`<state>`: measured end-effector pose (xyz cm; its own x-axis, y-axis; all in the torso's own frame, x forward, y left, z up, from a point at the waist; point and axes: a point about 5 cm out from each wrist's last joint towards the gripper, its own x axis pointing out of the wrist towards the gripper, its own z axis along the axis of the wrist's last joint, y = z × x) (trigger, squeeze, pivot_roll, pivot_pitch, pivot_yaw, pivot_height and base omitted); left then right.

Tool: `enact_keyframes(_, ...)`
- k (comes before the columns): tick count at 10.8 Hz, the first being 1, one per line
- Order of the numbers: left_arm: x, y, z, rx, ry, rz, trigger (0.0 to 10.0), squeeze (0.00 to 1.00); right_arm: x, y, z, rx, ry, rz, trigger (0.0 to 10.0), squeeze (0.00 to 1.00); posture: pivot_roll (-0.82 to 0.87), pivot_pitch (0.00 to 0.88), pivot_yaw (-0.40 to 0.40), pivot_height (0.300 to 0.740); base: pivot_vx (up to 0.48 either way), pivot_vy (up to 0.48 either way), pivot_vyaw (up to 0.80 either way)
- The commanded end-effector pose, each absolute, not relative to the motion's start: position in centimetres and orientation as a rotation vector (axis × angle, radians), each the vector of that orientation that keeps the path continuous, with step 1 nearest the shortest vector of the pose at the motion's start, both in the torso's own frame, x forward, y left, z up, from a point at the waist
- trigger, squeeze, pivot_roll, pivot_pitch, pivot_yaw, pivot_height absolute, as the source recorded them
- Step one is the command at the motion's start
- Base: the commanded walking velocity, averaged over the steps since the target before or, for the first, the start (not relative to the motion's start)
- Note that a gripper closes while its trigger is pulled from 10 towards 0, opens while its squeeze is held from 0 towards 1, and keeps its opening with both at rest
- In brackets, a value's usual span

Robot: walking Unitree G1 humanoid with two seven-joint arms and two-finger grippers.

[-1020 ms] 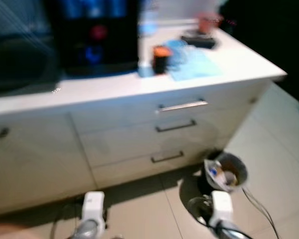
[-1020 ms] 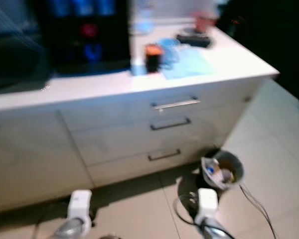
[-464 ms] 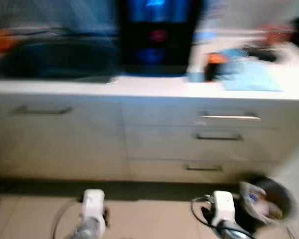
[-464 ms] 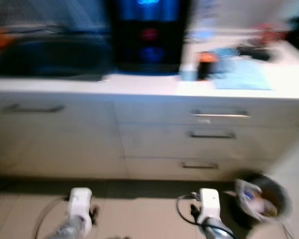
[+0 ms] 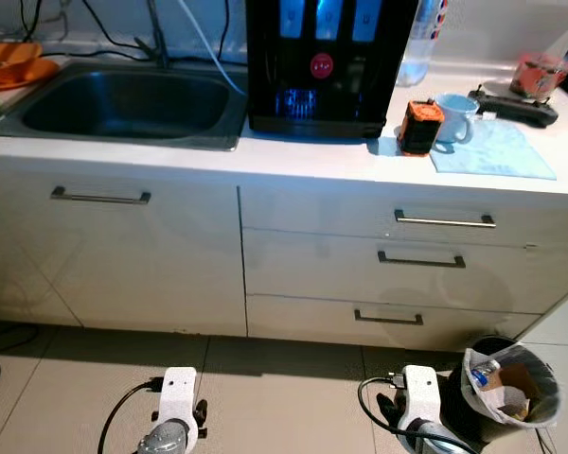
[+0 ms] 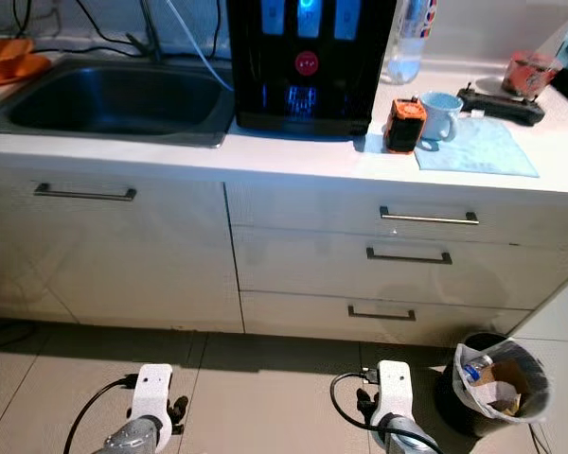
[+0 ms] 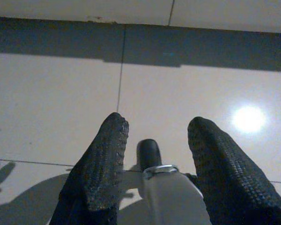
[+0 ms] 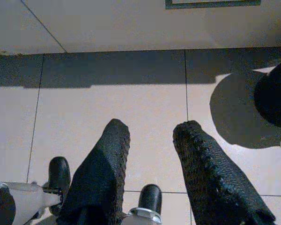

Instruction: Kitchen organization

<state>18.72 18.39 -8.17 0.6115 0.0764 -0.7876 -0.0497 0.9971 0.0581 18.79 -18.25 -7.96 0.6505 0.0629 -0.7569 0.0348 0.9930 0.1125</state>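
— White kitchen surface runs across the view above pale cabinets, with a black water dispenser standing on it as the landmark. What sits around the dispenser?

— To its left, a stainless steel sink is sunk into the surface, and an orange dish lies beyond the sink's far left corner. To the dispenser's right stand a small orange-and-black container and, just beside it, a pale blue mug, which rests on a light blue cloth. A clear plastic bottle stands behind them, near the dispenser's right edge.

— And below?

— Three drawers with metal bar handles sit under the dispenser and to its right. On the tiled floor, below the drawers and further right, is a dark waste bin with a plastic liner holding rubbish.

— The claws?

— Both hang low over the floor tiles. Left claw has its fingers parted, holding nothing. Right claw is likewise spread and empty, with the bin's shadow nearby.
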Motion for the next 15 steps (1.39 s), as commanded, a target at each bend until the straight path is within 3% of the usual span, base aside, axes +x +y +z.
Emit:
enact_keyframes(1,18.73,18.52,-8.18,0.029,0.916,0.075,10.0,0.00,19.13,-18.32,-7.80,0.128,0.857,0.011,10.0,0.00,0.00,0.000,-0.022,0.740,0.000,0.000,0.00)
enact_keyframes(4,18.57,18.57,-8.26,0.027,0.923,0.079,10.0,0.00,19.07,-18.32,-7.83,0.125,0.861,0.020,10.0,0.00,0.01,0.000,-0.023,0.740,0.000,0.179,0.00)
enact_keyframes(15,18.23,18.63,-8.44,0.032,0.941,0.083,10.0,0.00,19.12,-18.33,-7.80,0.127,0.861,0.023,10.0,0.00,0.01,0.000,-0.028,0.740,0.000,0.363,0.00)
